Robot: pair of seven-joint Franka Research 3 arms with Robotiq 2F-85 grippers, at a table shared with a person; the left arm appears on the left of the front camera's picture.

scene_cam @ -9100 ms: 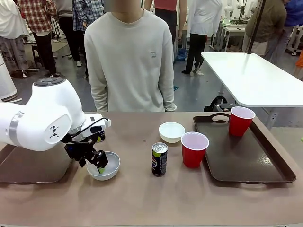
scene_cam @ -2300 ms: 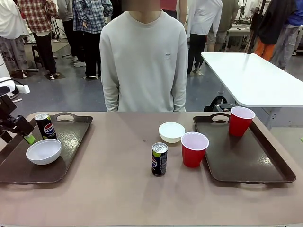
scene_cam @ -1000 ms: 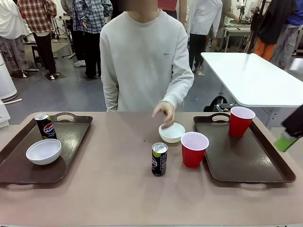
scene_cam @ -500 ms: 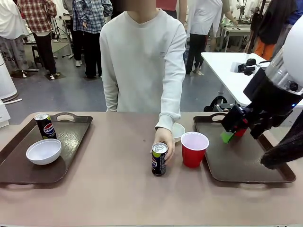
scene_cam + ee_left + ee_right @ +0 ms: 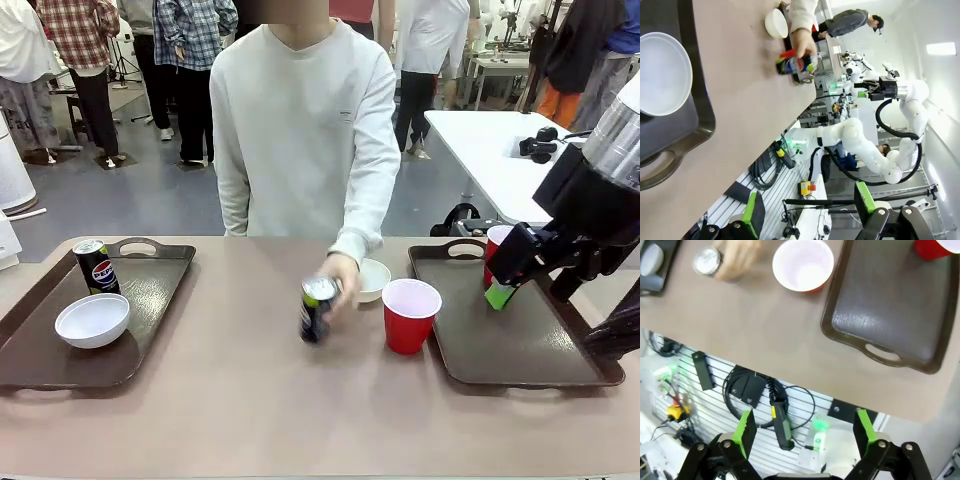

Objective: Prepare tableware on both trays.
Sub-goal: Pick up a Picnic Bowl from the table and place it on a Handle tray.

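**Tableware and trays.** The left tray held a bowl near its front and an upright can at its far left corner, the two close but apart. The right tray held one cup at its far end, partly hidden behind the right gripper.

On the bare table between the trays stood the second cup, just beside the right tray's left rim. The second bowl stood farther back. The person's hand grasped the second can, which leaned and was blurred, in front of the second bowl. Whether its base touched the table could not be told.

**Grippers.** The right gripper hung high near the table's front edge, short of the right tray. In its wrist view the green pads stood wide apart with nothing between them, and the second cup and the tray's handle lay beyond. The left gripper was likewise spread wide and empty. Its wrist view looked past the left tray's handle and bowl towards the hand and the leaning can.
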